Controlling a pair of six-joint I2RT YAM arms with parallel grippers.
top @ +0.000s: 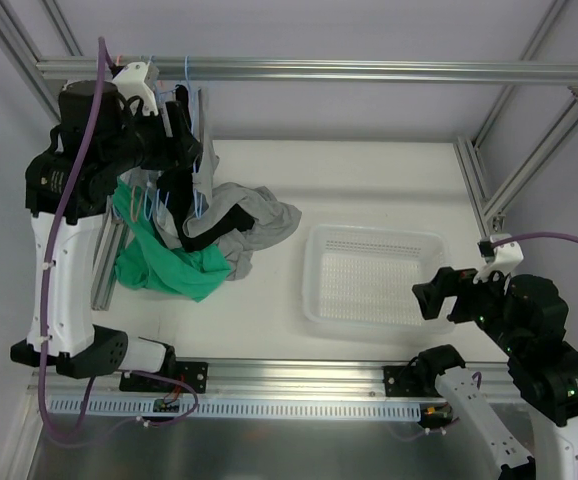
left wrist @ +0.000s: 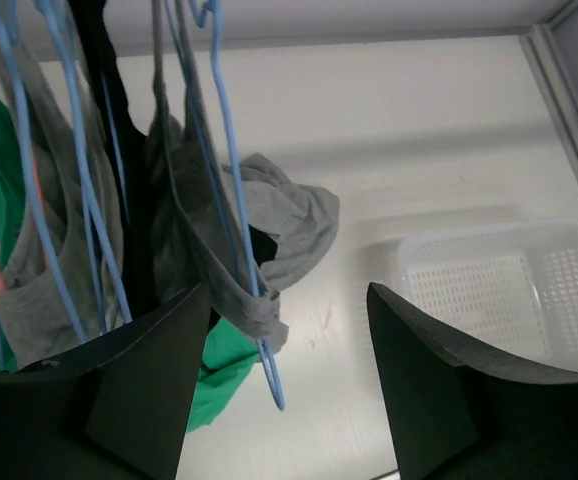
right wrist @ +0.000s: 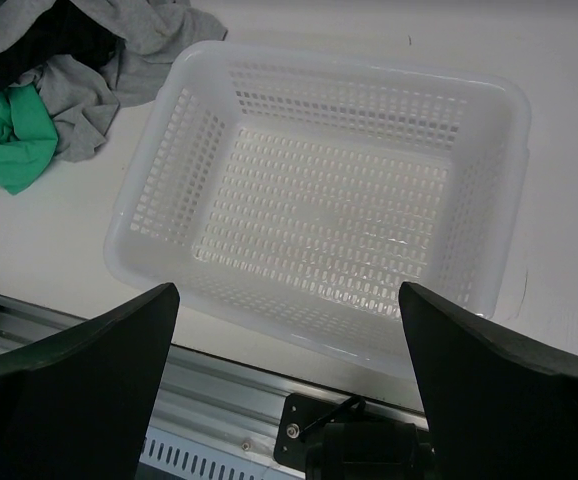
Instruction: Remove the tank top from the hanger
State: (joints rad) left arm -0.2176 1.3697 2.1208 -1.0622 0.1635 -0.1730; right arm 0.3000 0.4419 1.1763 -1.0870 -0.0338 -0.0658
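Tank top (left wrist: 199,250) hangs on hanger (left wrist: 225,120), crowded by black garment (left wrist: 119,110) and green garment (left wrist: 224,370); folds hard to separate. Left gripper (left wrist: 289,330) is partly open and empty just beside it. Right gripper (right wrist: 287,310) is wide open and empty above basket (right wrist: 319,60).

- A white table (top: 369,180) fills the middle, matte and evenly lit, with only soft shadows.
- An aluminium crossbar (top: 369,71) runs above its far edge.
- Slanted aluminium struts (top: 544,155) rise by the far right corner.
- An aluminium rail (top: 299,378) lines the near edge, with a white slotted strip (top: 269,408) just beside it.
- A pale grey wall (top: 319,25) stands beyond the far edge.
- A brushed grey metal sheet (top: 269,455) lies below the near edge.
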